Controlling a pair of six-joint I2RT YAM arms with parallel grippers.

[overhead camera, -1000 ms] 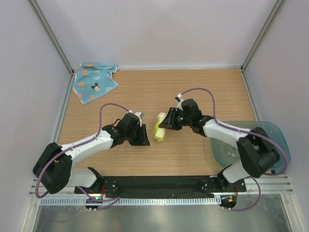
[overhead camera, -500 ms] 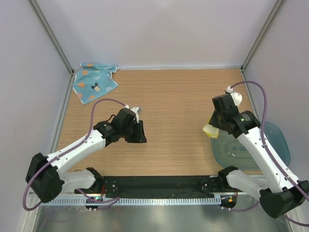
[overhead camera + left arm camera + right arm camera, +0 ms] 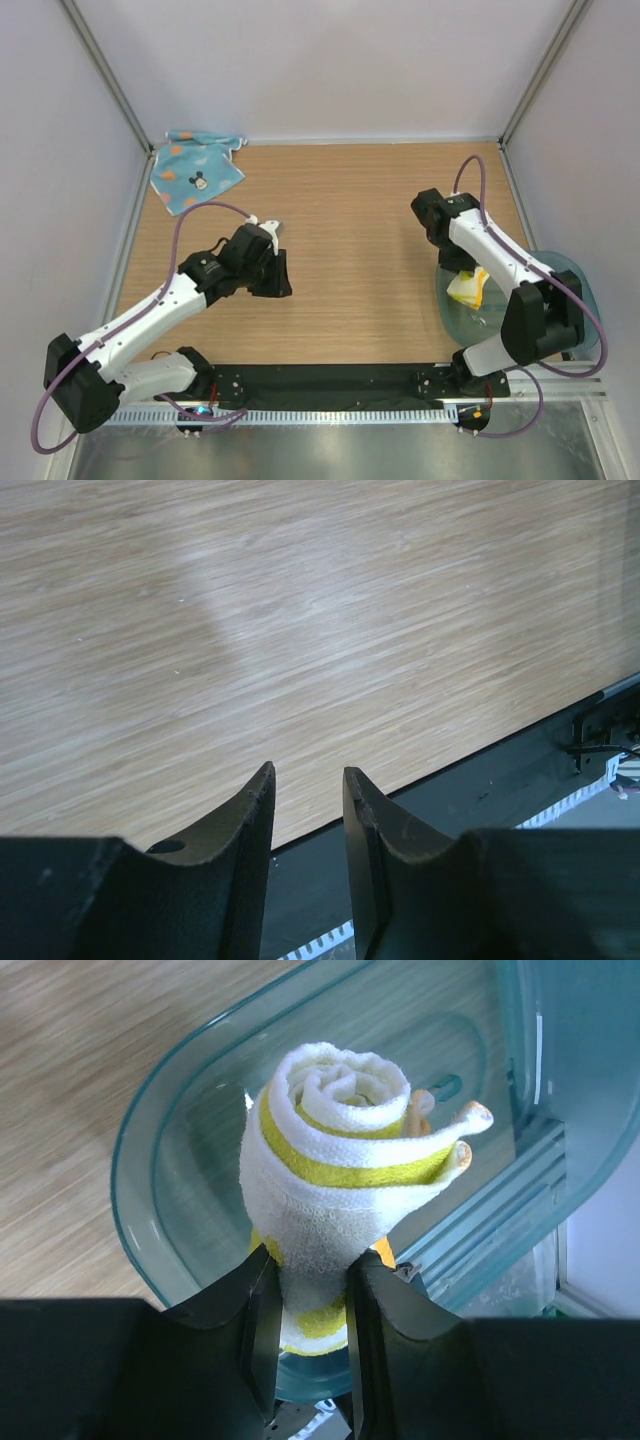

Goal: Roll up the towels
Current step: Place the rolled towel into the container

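The yellow towel (image 3: 330, 1150) is rolled into a tight white and yellow roll. My right gripper (image 3: 308, 1260) is shut on its lower end and holds it upright over the clear bluish tub (image 3: 150, 1160). In the top view the roll (image 3: 468, 288) hangs from the right gripper (image 3: 462, 276) just inside the tub's left rim (image 3: 440, 300). The light blue towel (image 3: 195, 172) with the mouse face lies rumpled and unrolled at the far left corner. My left gripper (image 3: 283, 277) hovers over bare wood left of centre. In its wrist view the left gripper (image 3: 306, 780) is empty, its jaws slightly apart.
The tub (image 3: 575, 300) sits at the table's right near edge. White walls with metal frame posts (image 3: 110, 90) close in the table. The black base rail (image 3: 500, 780) runs along the near edge, just past the left fingertips.
My right arm has carried the rolled yellow towel from the table's middle to the right, over the tub. My left gripper has drawn back a little to the left.
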